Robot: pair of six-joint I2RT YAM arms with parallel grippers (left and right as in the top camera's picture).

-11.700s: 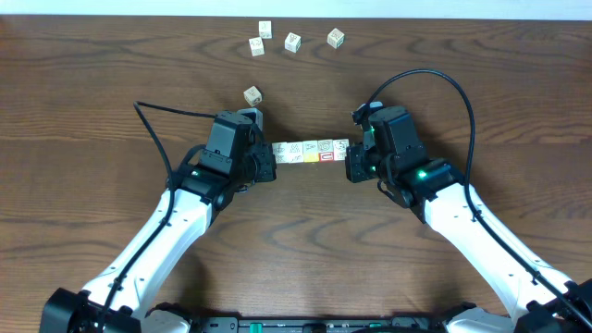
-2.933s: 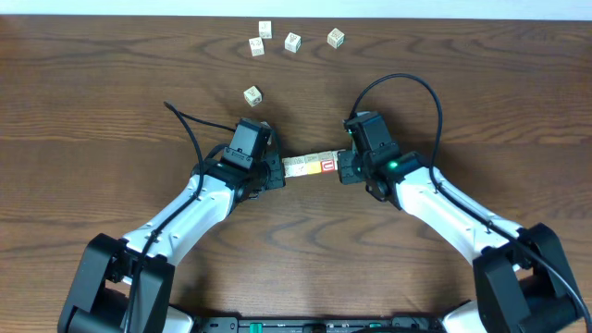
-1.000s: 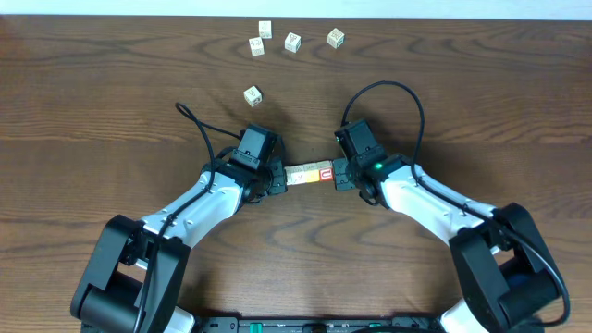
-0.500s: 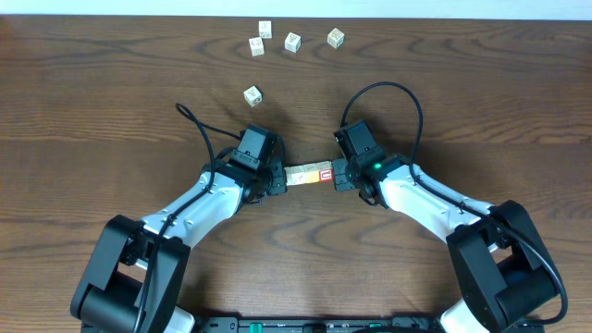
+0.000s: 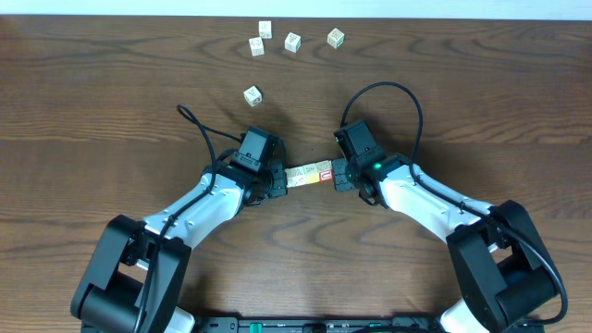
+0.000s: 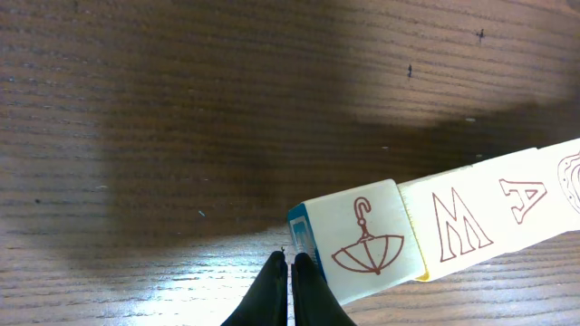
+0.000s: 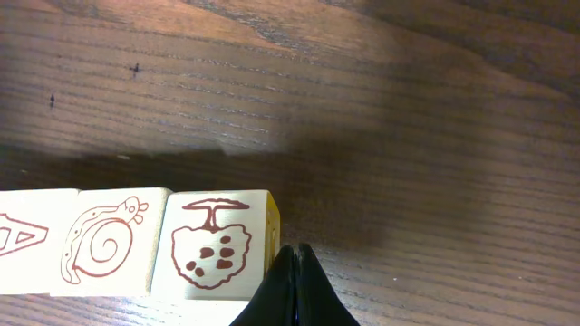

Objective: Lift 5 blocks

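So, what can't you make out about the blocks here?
Overhead: prints on the loose blocks, too small to read.
Left wrist: row past the A block, cut off by the right edge.
Right wrist: row beyond the snail block, cut off by the left edge.

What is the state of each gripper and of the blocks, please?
row of blocks: five, clamped end to end between the grippers, apparently lifted.
left gripper: shut, tips pressing one end.
right gripper: shut, tips pressing the other end.
loose blocks: five, lying apart on the table, untouched.
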